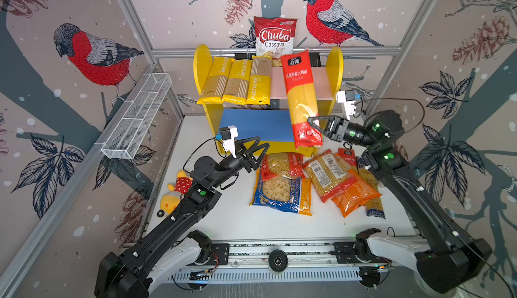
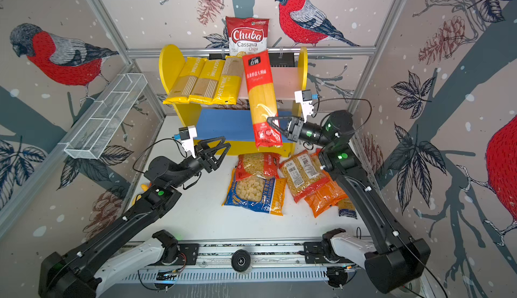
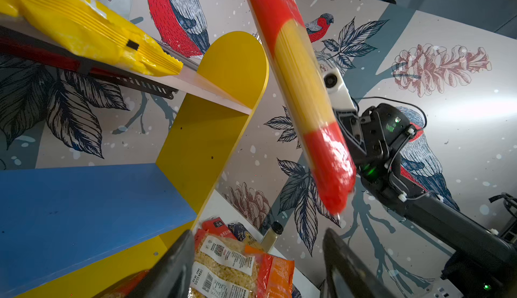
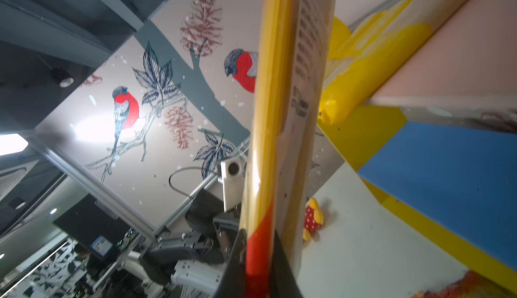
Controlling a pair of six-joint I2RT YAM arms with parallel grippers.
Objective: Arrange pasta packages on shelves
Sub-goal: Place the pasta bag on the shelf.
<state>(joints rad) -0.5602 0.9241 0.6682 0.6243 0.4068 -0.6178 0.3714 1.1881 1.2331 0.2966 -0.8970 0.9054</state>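
My right gripper (image 1: 312, 121) (image 4: 258, 254) is shut on the lower part of a long red spaghetti pack (image 1: 300, 95) (image 4: 268, 120). The pack stands steeply in front of the shelves (image 1: 202, 67), its top over the pink upper board (image 1: 324, 83). Three yellow PASTATIME packs (image 1: 237, 82) lie on that board's left half. The blue lower board (image 1: 257, 123) is bare. My left gripper (image 1: 263, 141) (image 3: 258, 235) hangs open and empty over the loose pasta packages (image 1: 282, 181), left of the held pack (image 3: 302, 92).
A Chuba chips bag (image 1: 275, 36) stands behind the shelves. A white wire basket (image 1: 137, 114) hangs on the left wall. A polka-dot plush toy (image 1: 179, 190) lies by my left arm. Red, orange and dark-blue bags (image 1: 349, 187) lie under my right arm.
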